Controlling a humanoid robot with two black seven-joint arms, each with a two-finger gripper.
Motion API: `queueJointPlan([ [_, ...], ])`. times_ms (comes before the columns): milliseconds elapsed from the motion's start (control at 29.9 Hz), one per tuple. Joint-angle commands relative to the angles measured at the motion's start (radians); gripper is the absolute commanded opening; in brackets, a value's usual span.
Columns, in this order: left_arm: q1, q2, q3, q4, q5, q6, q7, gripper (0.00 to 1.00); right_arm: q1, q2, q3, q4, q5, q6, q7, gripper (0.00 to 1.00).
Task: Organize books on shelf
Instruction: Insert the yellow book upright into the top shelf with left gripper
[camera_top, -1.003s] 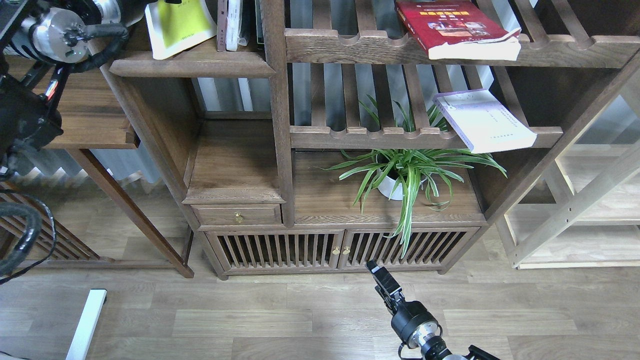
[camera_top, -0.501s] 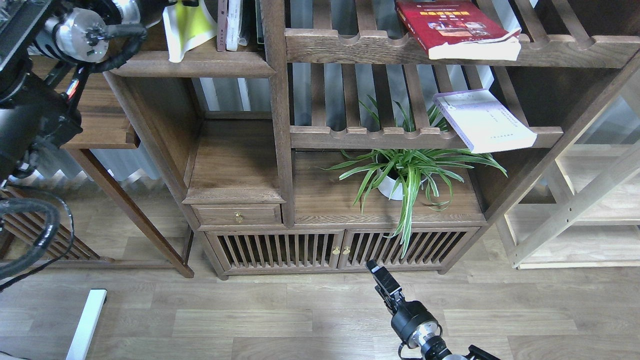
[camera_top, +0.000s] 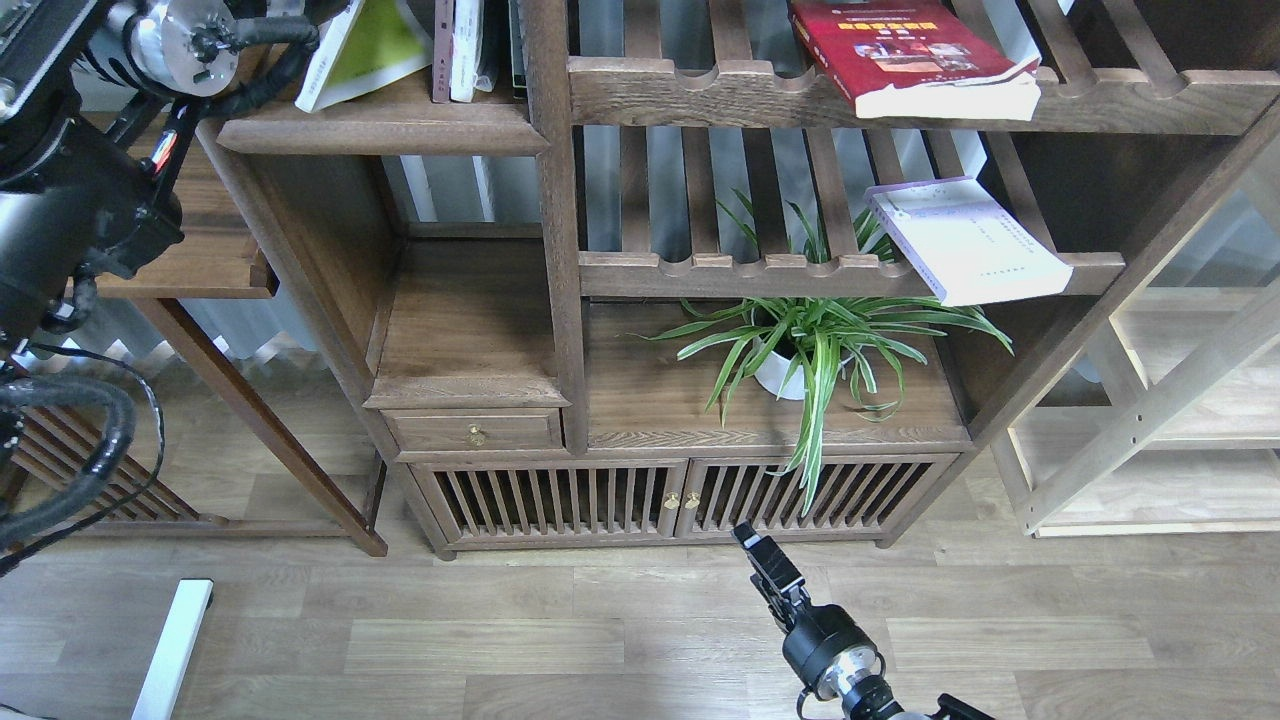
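Observation:
The yellow-green book (camera_top: 365, 45) leans tilted on the dark-brown shelf (camera_top: 380, 128) at top left, its lower edge on the board, next to a few upright books (camera_top: 465, 50). My left gripper (camera_top: 312, 8) is at the book's upper left corner; the top edge of the view cuts off its fingers. The red book (camera_top: 915, 55) lies on the upper slatted rack. The lavender-white book (camera_top: 965, 240) lies on the lower slatted rack and overhangs its front rail. My right gripper (camera_top: 760, 555) hangs low above the floor, empty, dark and seen lengthwise.
A potted spider plant (camera_top: 810, 345) stands on the cabinet top under the lower rack. A small drawer (camera_top: 475, 432) and slatted doors (camera_top: 660, 500) are below. A light unfinished wooden frame (camera_top: 1150, 410) stands at right. A side table (camera_top: 200, 260) stands at left.
The left arm has moved right and up. The yellow-green book has turned from cover-forward to a steeper, more edge-on tilt on the shelf. The right arm has not moved.

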Motion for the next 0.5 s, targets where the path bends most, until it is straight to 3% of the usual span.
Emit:
queueJointPlan([
  [0, -0.005, -0.002, -0.002, -0.007, 0.000, 0.000, 0.000, 0.54, -0.005, 0.000, 0.002, 0.000, 0.000, 0.000, 0.000, 0.99],
  [267, -0.004, 0.024, -0.005, -0.057, -0.001, 0.006, 0.000, 0.57, -0.005, 0.000, 0.000, -0.012, 0.002, 0.000, 0.000, 0.99],
  [468, 0.040, 0.106, -0.003, -0.168, -0.005, 0.024, 0.000, 0.61, 0.005, 0.000, 0.002, -0.017, 0.049, 0.000, -0.001, 0.99],
])
